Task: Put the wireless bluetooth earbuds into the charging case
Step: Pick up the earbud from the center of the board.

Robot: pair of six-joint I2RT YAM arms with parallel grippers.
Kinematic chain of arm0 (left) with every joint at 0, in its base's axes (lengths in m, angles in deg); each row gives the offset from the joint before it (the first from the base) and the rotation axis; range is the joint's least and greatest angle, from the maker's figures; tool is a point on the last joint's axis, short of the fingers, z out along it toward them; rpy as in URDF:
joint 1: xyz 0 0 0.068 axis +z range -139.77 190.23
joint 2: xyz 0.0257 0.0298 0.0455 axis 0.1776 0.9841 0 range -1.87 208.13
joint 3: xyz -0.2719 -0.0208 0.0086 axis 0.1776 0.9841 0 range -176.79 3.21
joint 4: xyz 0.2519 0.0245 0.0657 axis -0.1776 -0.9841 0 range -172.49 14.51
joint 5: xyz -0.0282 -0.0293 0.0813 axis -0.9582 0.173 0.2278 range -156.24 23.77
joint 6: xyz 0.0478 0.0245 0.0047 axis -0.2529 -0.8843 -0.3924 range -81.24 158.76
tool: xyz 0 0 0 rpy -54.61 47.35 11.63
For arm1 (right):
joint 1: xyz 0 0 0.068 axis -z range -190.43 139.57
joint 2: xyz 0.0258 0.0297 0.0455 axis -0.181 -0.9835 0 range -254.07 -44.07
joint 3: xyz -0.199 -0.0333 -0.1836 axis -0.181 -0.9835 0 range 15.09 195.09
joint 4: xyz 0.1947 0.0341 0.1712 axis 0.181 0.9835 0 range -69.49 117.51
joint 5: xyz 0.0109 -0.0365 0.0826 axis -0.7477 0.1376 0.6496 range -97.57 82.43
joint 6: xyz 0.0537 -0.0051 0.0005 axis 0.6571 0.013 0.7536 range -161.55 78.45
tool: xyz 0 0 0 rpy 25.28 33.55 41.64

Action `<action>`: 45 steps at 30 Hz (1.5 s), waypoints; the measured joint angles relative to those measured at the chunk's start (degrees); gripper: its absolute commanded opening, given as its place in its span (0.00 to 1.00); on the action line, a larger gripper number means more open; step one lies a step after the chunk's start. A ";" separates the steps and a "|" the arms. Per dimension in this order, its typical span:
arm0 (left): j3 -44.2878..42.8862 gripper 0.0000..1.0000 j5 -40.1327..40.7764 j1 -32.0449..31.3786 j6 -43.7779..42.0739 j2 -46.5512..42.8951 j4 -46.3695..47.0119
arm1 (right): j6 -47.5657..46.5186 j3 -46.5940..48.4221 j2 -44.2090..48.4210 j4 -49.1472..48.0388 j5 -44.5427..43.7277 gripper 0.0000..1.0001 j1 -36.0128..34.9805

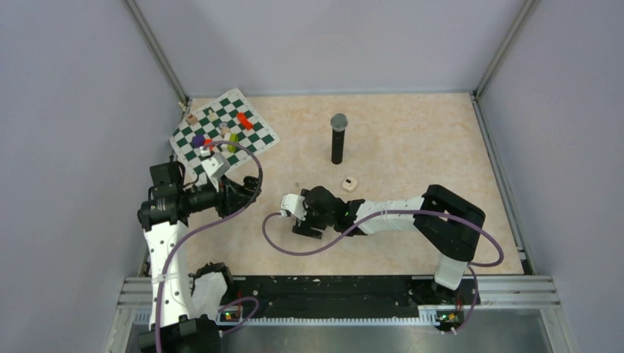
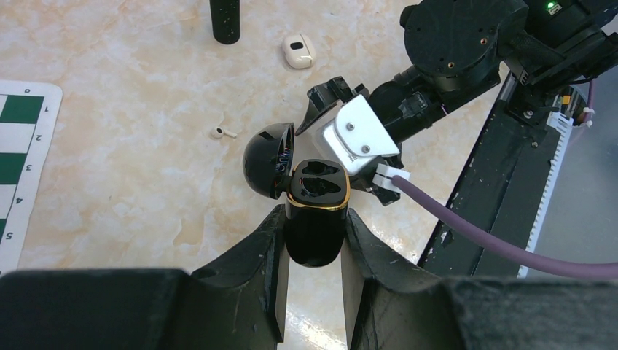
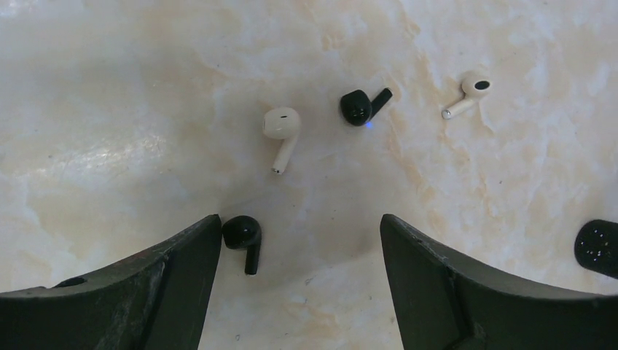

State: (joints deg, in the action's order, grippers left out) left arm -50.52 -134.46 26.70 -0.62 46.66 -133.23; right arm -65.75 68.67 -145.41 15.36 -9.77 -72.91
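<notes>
Left gripper (image 2: 315,222): pinching the glossy black, gold-rimmed charging case (image 2: 318,191), lid open, left of centre.
Right gripper (image 3: 300,233): spread over four tiny black and white earbuds (image 3: 280,124).
Risk: the nearest black earbud (image 3: 242,235) lies off-centre, so closing may flick it away.

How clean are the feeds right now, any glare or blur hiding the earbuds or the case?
Right wrist view: earbuds sharp under even light, faint shade under the open right pincer. Left wrist view: charging case in focus in the left pincer, small glints on its glossy lid, nothing hidden. Top view: earbuds too small to make out.
</notes>
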 measured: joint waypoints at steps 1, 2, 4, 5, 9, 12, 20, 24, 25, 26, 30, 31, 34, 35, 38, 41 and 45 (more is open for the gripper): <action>0.00 0.00 -0.02 0.02 -0.04 0.00 -0.02 | 0.48 0.17 -0.13 -0.04 -0.87 0.79 0.00; 0.00 0.00 -0.09 0.04 -0.09 0.00 -0.07 | 1.14 0.22 -0.20 -0.07 -1.64 0.79 0.00; 0.00 0.00 -0.13 0.13 -0.22 0.00 -0.24 | 1.99 0.22 -0.20 -0.07 -2.97 0.78 0.00; 0.00 0.00 -0.13 0.17 -0.26 0.00 -0.35 | 2.32 0.24 -0.20 -0.04 -3.61 0.78 0.00; 0.00 0.00 -0.15 0.35 -0.61 0.00 -0.55 | 2.99 0.63 -0.50 -0.04 -6.40 0.76 0.00; 0.00 0.00 -0.15 0.37 -0.85 0.00 -0.55 | 3.17 0.90 -0.68 0.02 -8.22 0.75 0.02; 0.00 0.00 -0.42 0.48 -1.07 0.00 -0.57 | 5.90 3.37 -1.40 2.03 -9.31 0.70 0.87; 0.00 0.00 -0.57 0.70 -1.07 0.00 -0.57 | 6.80 4.57 -1.97 2.75 -10.32 0.68 1.46; 0.00 0.00 -0.57 0.74 -1.07 0.00 -0.59 | 6.95 4.74 -2.16 2.86 -10.43 0.68 1.64; 0.00 0.00 -0.57 0.74 -1.09 0.00 -0.59 | 7.10 4.96 -2.38 3.26 -10.43 0.68 1.90; 0.00 0.00 -0.63 0.76 -1.09 0.00 -0.59 | 7.65 5.14 -2.56 5.40 -9.29 0.67 2.86; 0.00 0.00 -0.70 0.79 -1.09 0.00 -0.59 | 7.80 5.38 -2.56 6.29 -8.15 0.67 3.08; 0.00 0.00 -0.98 0.83 -1.11 0.00 -0.61 | 7.96 5.81 -2.51 8.07 -3.78 0.66 3.69; 0.00 0.00 -0.98 0.87 -1.11 0.00 -0.61 | 7.98 5.86 -2.38 8.61 -2.34 0.66 3.78; 0.00 0.00 -1.03 0.96 -1.11 0.00 -0.61 | 7.91 5.88 -1.62 10.43 0.46 0.60 3.78; 0.00 0.00 -1.07 1.01 -1.14 0.00 -0.61 | 7.82 6.29 -1.22 11.54 2.40 0.57 3.91; 0.00 0.00 -1.20 1.03 -1.14 0.00 -0.61 | 7.91 7.43 -1.20 14.47 6.29 0.52 5.07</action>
State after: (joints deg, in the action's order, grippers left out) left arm -50.52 -135.66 27.73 -1.75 46.66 -133.84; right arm -57.84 76.11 -146.61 29.83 -3.47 -67.84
